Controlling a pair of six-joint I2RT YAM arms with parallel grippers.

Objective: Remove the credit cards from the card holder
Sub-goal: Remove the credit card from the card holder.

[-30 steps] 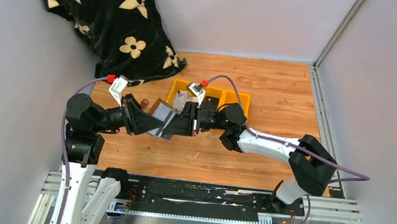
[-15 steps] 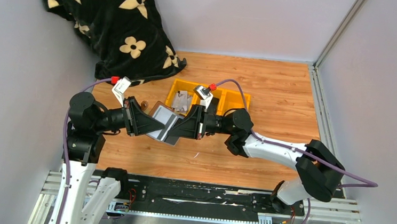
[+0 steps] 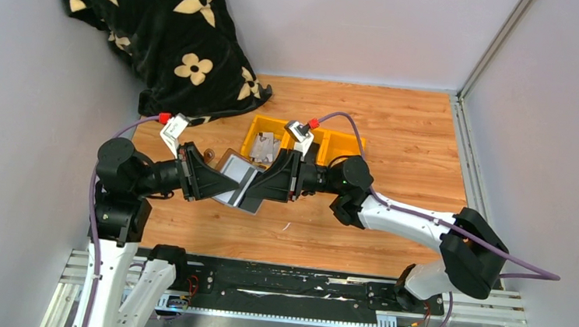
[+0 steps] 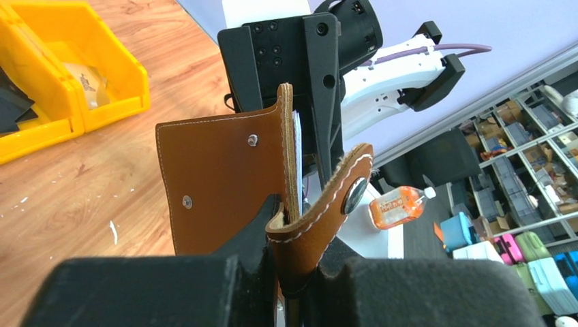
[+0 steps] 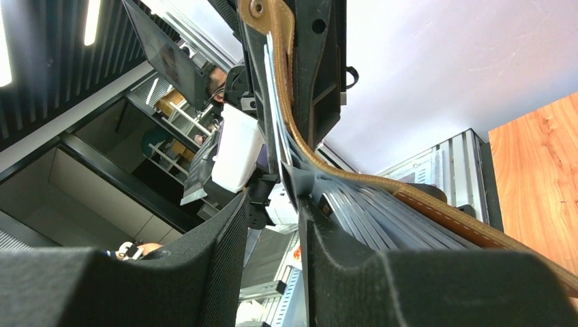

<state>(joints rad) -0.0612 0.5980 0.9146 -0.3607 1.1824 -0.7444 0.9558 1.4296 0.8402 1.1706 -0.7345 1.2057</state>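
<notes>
Left fingers (image 4: 249, 228) clench the card holder (image 4: 218, 177), held upright over the tabletop (image 3: 397, 141), with cards (image 4: 297, 150) edge-on inside its fold. Right fingers (image 5: 170, 286), slightly parted and closing, meet it from 3 o'clock. A bin (image 3: 335, 144) sits at 1 o'clock.

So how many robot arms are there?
2. The left arm reaches in from the left, the right arm from the right, both meeting at the card holder. None looks hidden.

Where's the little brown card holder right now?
In the top view the card holder is left of centre, pinched in the left end effector with the right end effector facing it, close to the yellow bins.
</notes>
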